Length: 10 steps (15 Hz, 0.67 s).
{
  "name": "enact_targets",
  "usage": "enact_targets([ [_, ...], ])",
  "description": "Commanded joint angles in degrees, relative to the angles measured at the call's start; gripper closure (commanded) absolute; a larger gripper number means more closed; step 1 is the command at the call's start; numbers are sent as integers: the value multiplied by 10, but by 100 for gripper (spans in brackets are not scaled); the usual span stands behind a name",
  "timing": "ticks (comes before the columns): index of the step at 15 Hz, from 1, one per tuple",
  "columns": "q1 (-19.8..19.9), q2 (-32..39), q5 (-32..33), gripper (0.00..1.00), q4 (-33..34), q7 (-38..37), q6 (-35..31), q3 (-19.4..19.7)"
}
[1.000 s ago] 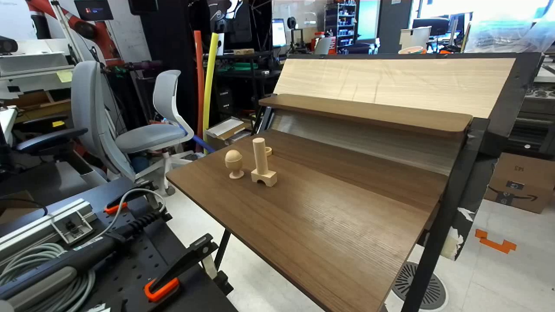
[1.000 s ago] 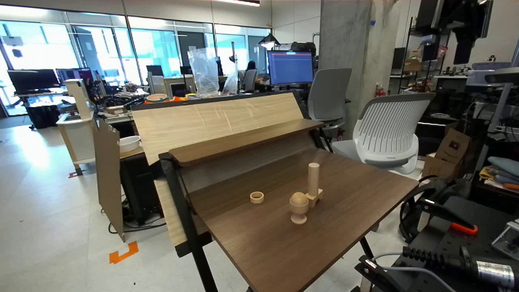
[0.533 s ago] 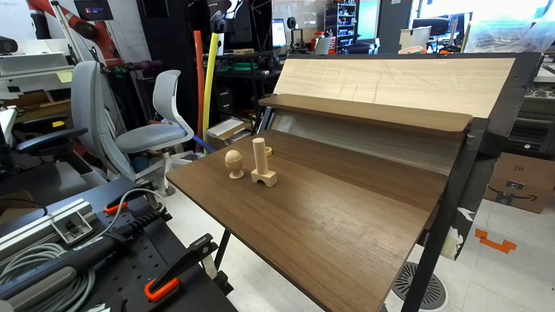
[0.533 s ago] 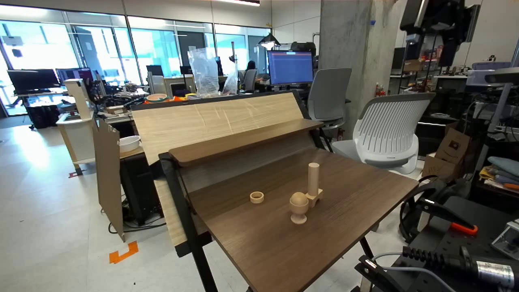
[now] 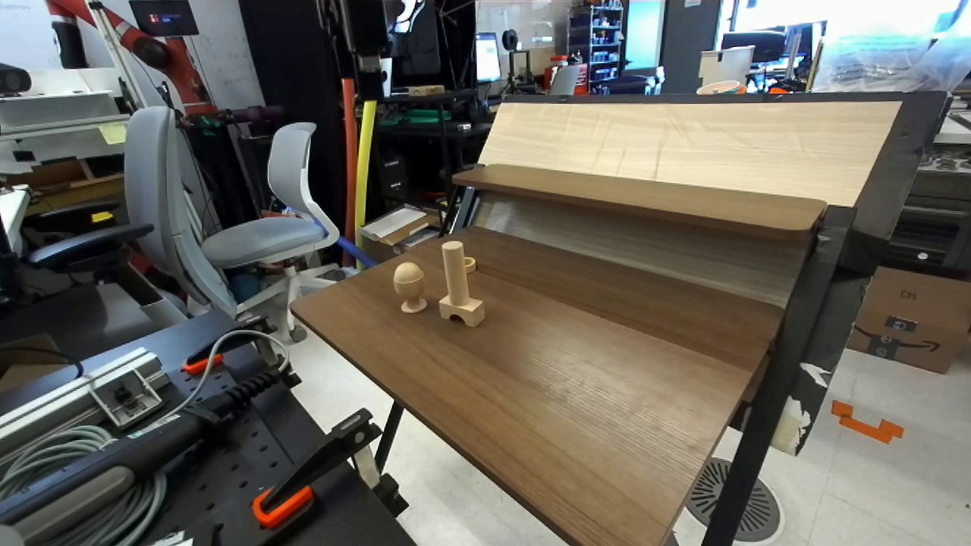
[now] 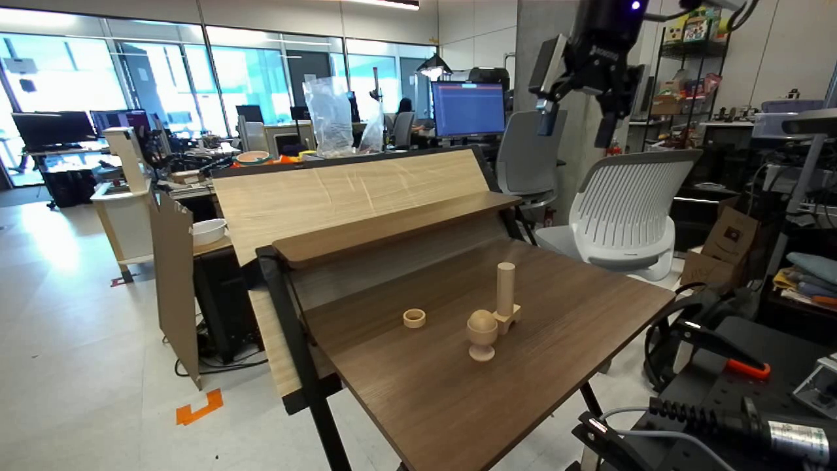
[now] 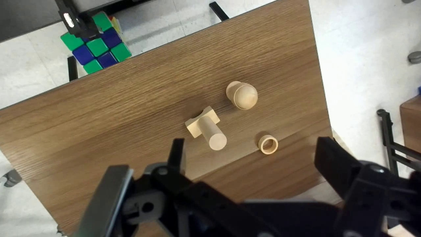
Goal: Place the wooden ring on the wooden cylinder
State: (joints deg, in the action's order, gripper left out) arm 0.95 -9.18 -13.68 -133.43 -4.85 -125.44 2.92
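The wooden ring lies flat on the brown table. It shows in an exterior view (image 6: pixel 414 323), in the wrist view (image 7: pixel 261 144), and partly hidden behind the cylinder in an exterior view (image 5: pixel 471 265). The wooden cylinder, a slim tan peg on a blocky notched foot, stands upright in both exterior views (image 5: pixel 456 274) (image 6: pixel 505 289) and in the wrist view (image 7: pixel 211 130). My gripper (image 6: pixel 575 131) is open and empty, high above the table's far side. In the wrist view the ring appears between its spread fingertips (image 7: pixel 250 141), far below, with the peg near the left finger.
A rounded ball-like wooden piece in a cup (image 6: pixel 482 333) stands beside the peg, also in the wrist view (image 7: pixel 246 96). A raised shelf (image 6: pixel 392 229) runs along the table's back (image 6: pixel 418 392). A black bench with clamps (image 5: pixel 227 440) stands near the table. Chairs (image 6: pixel 621 216) stand beyond.
My gripper has come into the scene from the upper edge, moving left in an exterior view and right in an exterior view. It now shows its spread fingers. The wooden pieces have not moved.
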Motion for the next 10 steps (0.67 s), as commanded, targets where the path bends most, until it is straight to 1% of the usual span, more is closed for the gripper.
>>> enact_targets([
  [1,-4,116,27,0,102,-22,11,-18],
  [3,-7,169,44,0,155,-14,25,-25],
  [8,-19,279,98,0,264,61,1,-42],
  [10,-25,318,113,0,299,92,-25,-50],
])
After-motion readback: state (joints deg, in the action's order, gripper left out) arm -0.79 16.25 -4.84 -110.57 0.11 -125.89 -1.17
